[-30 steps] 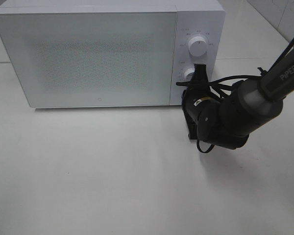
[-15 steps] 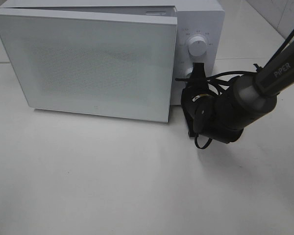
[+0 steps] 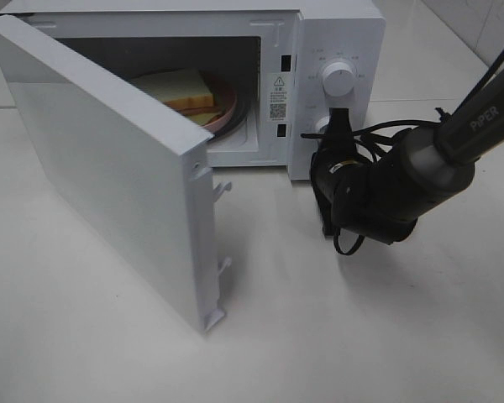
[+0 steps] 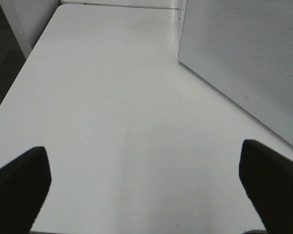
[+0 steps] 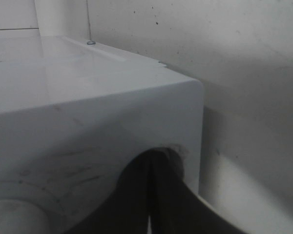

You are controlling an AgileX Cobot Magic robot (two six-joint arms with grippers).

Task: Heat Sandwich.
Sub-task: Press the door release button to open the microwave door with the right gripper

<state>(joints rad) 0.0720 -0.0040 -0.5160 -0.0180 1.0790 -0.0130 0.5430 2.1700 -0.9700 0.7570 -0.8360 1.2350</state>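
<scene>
- A white box-shaped microwave oven (image 3: pixel 340 34) stood at the far side of the plain white worktop (image 3: pixel 336 344).
- Its flat white door (image 3: pixel 109 176), hinged at the left, stood wide open. The free edge with its latch hooks pointed toward the near side.
- The sandwich (image 3: pixel 183 88), thick white bread slices with tan crust, lay inside the oven cavity on a round pink plate (image 3: pixel 228 113). The open door hid its left part.
- The control panel (image 3: pixel 357 109) at the right of the oven carried two round white knobs. The upper knob (image 3: pixel 339 80) was in full view; the lower knob (image 3: pixel 322 128) was partly hidden.
- The right hand (image 3: pixel 337 126), black, on a dark arm (image 3: pixel 454 143) reaching in from the right, was at the lower knob.
- In the right wrist view its fingers (image 5: pixel 132 195) were pressed together, gripping nothing, with the tips close against the oven front. Contact with the knob could not be confirmed.
- The left hand (image 4: pixel 146 190) was spread wide. Its dark fingertips (image 4: pixel 19 190) sat at opposite edges of the wrist view, with only worktop between them.
- The outer face of the open door lay near the left hand, clear of it.
</scene>
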